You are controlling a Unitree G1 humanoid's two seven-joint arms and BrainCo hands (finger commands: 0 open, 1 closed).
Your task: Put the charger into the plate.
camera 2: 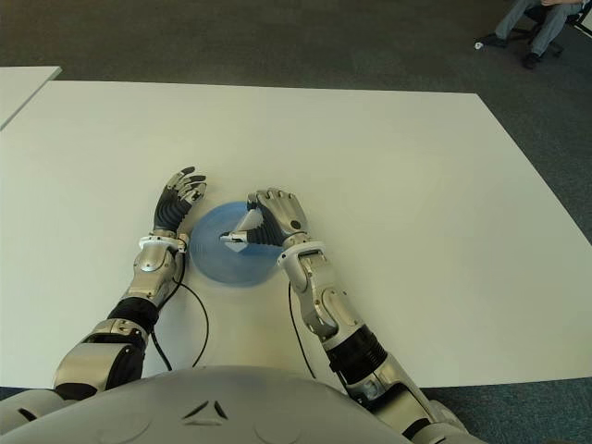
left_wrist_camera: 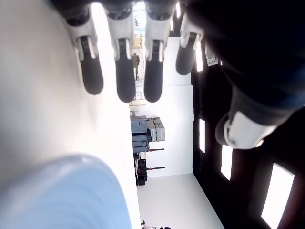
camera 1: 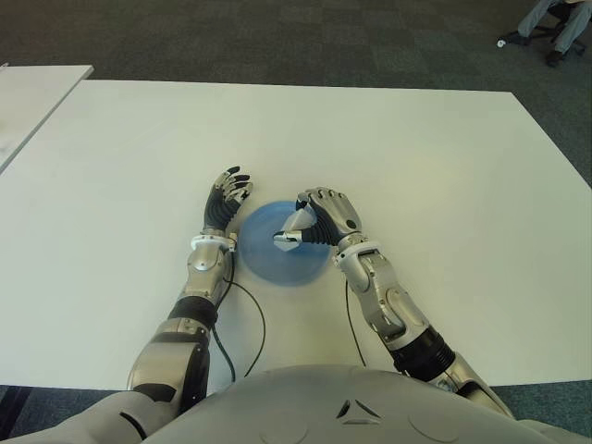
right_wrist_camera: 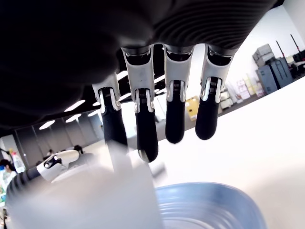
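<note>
The right hand (camera 1: 319,222) pinches the white charger (camera 1: 294,231) just above the blue plate (camera 1: 268,264) (not released yet). The left hand (camera 1: 227,199), fingers relaxed and empty, shows beside the plate's left rim.

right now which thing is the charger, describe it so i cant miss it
On the white table, find the round blue plate in front of the robot, between its two hands. The charger is the small white block held over that plate in the right hand; the open left hand holds nothing.
</note>
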